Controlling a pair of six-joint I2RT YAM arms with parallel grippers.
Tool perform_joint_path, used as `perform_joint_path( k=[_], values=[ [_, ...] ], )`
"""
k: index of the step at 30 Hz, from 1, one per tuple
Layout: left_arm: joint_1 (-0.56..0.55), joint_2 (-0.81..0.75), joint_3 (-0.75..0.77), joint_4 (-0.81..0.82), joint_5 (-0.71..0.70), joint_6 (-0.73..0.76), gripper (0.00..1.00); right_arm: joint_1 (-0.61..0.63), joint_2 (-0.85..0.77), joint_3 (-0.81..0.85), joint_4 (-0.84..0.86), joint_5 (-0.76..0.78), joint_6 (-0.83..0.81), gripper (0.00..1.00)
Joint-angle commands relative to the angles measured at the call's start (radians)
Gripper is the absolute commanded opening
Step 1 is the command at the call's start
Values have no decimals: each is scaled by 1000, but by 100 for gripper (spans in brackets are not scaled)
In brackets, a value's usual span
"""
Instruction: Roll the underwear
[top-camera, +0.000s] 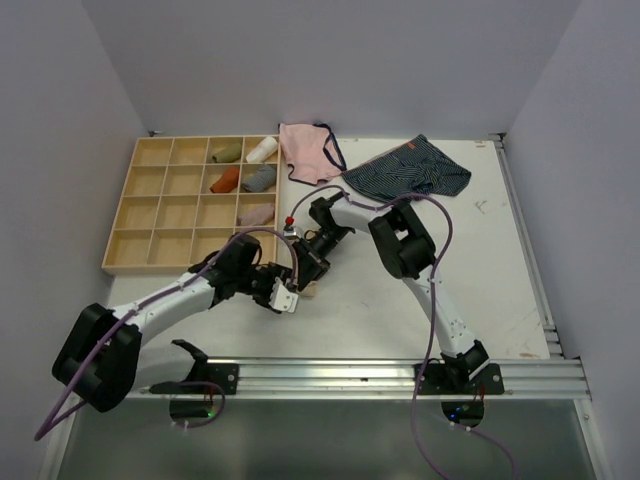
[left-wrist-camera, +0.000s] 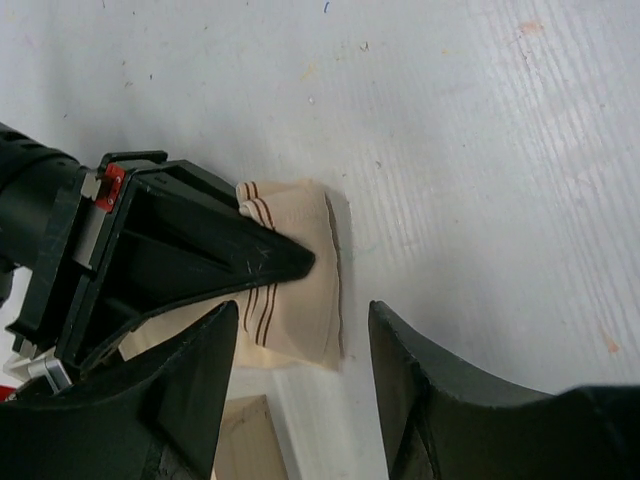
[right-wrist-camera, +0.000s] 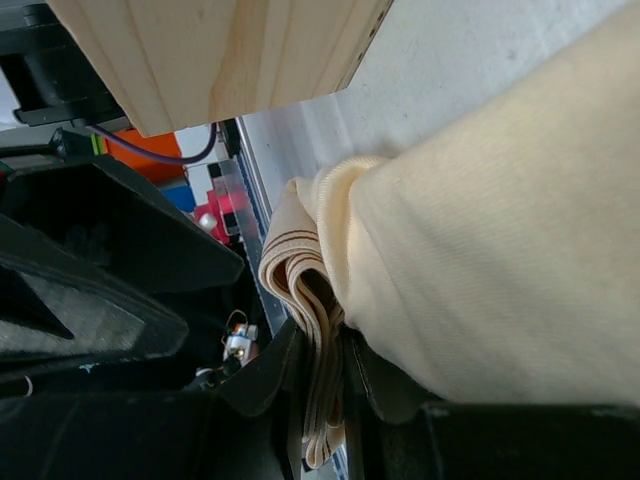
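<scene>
The underwear (left-wrist-camera: 300, 300) is a pale peach-beige cloth, folded into a small bundle on the white table, with thin brown lines on its waistband (right-wrist-camera: 300, 270). My right gripper (right-wrist-camera: 335, 375) is shut on the folded waistband edge. In the left wrist view it comes in from the left as a black wedge (left-wrist-camera: 295, 262) lying over the bundle. My left gripper (left-wrist-camera: 302, 318) is open, one finger (left-wrist-camera: 200, 380) on each side of the bundle's near edge and neither pressing it. In the top view both grippers meet at mid-table (top-camera: 298, 280) and hide the cloth.
The corner of a wooden compartment tray lies just beside the bundle. The tray (top-camera: 150, 215) at the back left holds several rolled items. A pink pair with dark trim (top-camera: 305, 150) and a navy striped pair (top-camera: 410, 170) lie at the back.
</scene>
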Motion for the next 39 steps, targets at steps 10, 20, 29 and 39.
perform_joint_path(
  k=[10, 20, 29, 39],
  values=[
    [-118, 197, 49, 153, -179, -113, 61, -9, 45, -71, 72, 118, 46, 2],
    [-130, 271, 66, 62, -246, -155, 50, -18, 16, -106, 95, 79, 57, 0],
    [-130, 245, 39, 65, -276, -166, 54, -23, 6, -137, 100, 88, 53, 0],
    [-118, 4, 16, 61, -185, -180, 58, -24, 11, -160, 111, 110, 60, 0]
  ],
)
